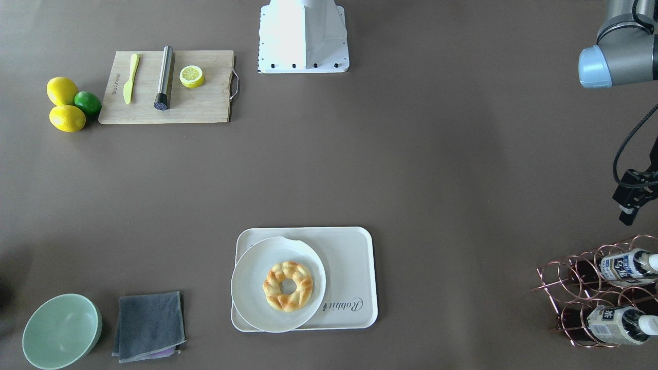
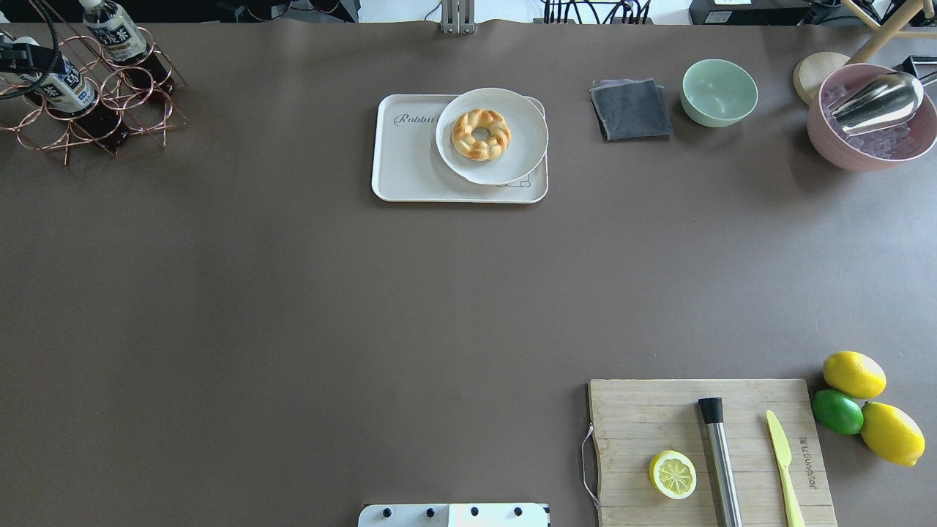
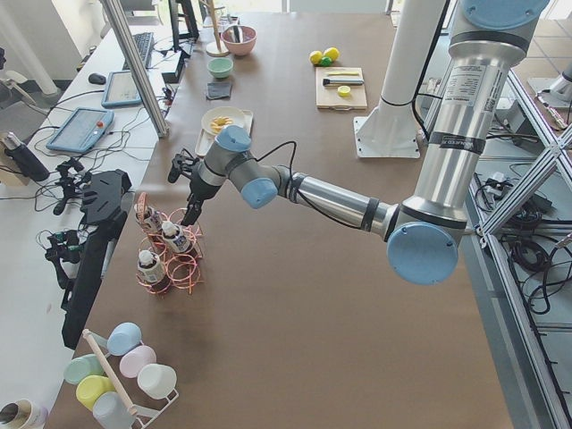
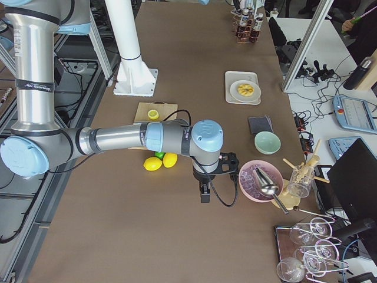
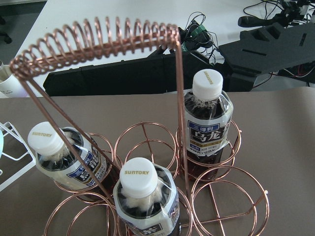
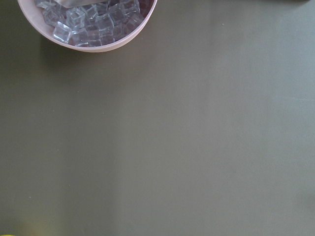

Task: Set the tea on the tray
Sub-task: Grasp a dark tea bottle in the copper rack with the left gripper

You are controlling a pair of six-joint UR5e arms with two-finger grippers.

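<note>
You are seeing the left claw hanging just above the copper wire rack at the end of the bench. Only a dark sliver of it is showing at the edge of the front view, but its fingers are spread. It appears to be touching nothing.

The tea is standing upright in the rack's rings, in three bottles that look alike:
- The front tea bottle is sitting closest under the left wrist camera.
- The side tea bottle is leaning a little at that view's left.
- The back tea bottle is standing farther off, beside the rack's coiled handle.

All three are wearing their white caps.

The tray is lying flat on the bench, well apart from the rack. It is carrying a round white plate, which is overhanging the tray's rim on one side. A braided pastry ring is resting on the plate. The half of the tray with the grey script is lying bare.

The right claw is pointing down over the bench, near the pink bowl of ice cubes. It is showing only in the side view, so I cannot tell its state.
</note>
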